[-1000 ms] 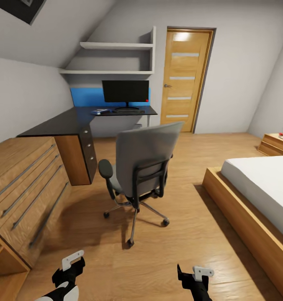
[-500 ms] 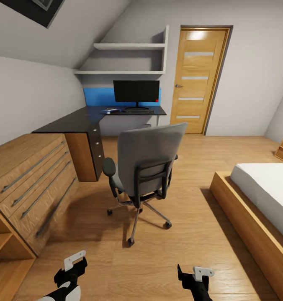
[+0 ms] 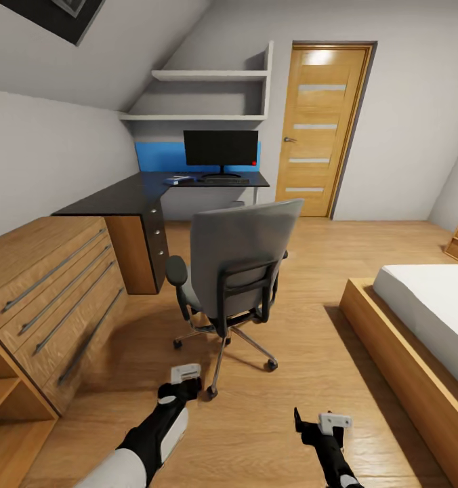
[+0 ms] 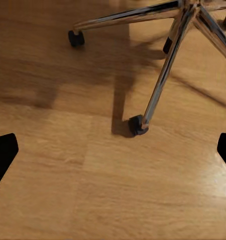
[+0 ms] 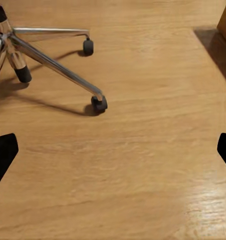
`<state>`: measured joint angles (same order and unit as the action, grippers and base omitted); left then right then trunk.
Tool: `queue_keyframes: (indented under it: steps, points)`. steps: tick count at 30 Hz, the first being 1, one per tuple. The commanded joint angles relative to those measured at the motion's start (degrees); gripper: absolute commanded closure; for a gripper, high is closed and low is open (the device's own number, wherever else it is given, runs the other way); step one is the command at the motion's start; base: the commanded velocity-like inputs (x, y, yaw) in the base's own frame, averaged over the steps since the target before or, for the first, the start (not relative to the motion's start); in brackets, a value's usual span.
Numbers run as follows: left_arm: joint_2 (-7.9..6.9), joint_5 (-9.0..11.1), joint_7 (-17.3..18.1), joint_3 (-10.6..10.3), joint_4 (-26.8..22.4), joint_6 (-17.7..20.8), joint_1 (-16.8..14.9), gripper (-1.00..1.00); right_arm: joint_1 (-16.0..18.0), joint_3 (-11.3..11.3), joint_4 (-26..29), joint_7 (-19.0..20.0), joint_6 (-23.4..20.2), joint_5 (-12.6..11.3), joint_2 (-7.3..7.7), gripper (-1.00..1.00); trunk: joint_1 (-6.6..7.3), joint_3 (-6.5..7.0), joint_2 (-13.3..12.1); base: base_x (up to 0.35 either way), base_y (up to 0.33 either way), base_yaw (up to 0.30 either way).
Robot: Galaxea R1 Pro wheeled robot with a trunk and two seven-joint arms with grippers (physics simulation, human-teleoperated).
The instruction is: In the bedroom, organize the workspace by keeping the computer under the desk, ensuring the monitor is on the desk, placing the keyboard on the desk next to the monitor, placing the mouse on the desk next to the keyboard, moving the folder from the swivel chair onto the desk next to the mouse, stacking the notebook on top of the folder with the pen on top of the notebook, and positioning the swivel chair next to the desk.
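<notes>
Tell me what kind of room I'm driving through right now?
Most likely a bedroom with a study corner: a bed on the right, a black desk carrying a monitor, and a swivel chair.

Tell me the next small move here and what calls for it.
Probably stay in place and bring the right arm forward toward the swivel chair, like the left: its backrest faces the robot and hides the seat, and the left hand hangs open and empty near one caster, too low for anything on the seat.

Wooden door, bed, chest
</notes>
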<state>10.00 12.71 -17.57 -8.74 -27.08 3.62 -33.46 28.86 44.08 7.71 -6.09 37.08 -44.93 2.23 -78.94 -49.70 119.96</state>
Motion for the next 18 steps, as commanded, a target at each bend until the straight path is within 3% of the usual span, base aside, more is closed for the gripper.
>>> queue_keyframes:
  steps: [1, 8, 12, 13, 14, 16, 18]
  points:
    - [0.0, 0.3, -0.5, -0.2, -1.1, 0.9, 0.0, -1.0, 1.0, 0.5, 0.1, -0.6, -0.8, -0.1, 0.24, -1.0, 0.01, -0.07, 0.0, 0.0, 0.0, 0.0]
    - [0.0, 0.3, -0.7, -0.3, -7.1, 4.8, 0.0, -1.0, 9.4, 0.0, 1.9, -0.6, -13.0, -0.8, 1.96, -1.0, 0.01, -0.07, 0.0, 0.0, 0.0, 0.0]
    - [0.0, 0.3, -0.6, -0.5, -11.7, 10.3, 0.0, -1.0, 12.0, -2.5, 10.1, -0.7, -22.1, -2.1, 2.9, -1.0, 0.01, -0.07, 0.0, 0.0, 0.0, 0.0]
    - [0.0, 0.3, -0.4, -0.7, -12.5, 11.3, 0.0, -1.0, 12.3, -3.6, 13.0, -0.7, -25.8, -2.3, 3.38, -1.0, 0.01, -0.07, 0.0, 0.0, 0.0, 0.0]
    - [0.0, 0.4, -0.3, -1.1, -13.2, 12.1, 0.0, -1.0, 12.5, -5.4, 17.7, -0.5, -32.4, -2.5, 3.93, -1.0, 0.01, -0.07, 0.0, 0.0, 0.0, 0.0]
    - [0.0, 0.6, -0.2, -1.4, -12.7, 12.4, 0.0, -1.0, 12.6, -6.6, 21.0, -0.5, -37.1, -2.4, 4.17, -1.0, 0.01, -0.07, 0.0, 0.0, 0.0, 0.0]
    - [0.0, 0.7, -0.1, -2.2, -12.1, 12.5, 0.0, -1.0, 12.5, -7.3, 23.1, -0.5, -38.9, -2.0, 4.24, -1.0, 0.01, -0.07, 0.0, 0.0, 0.0, 0.0]
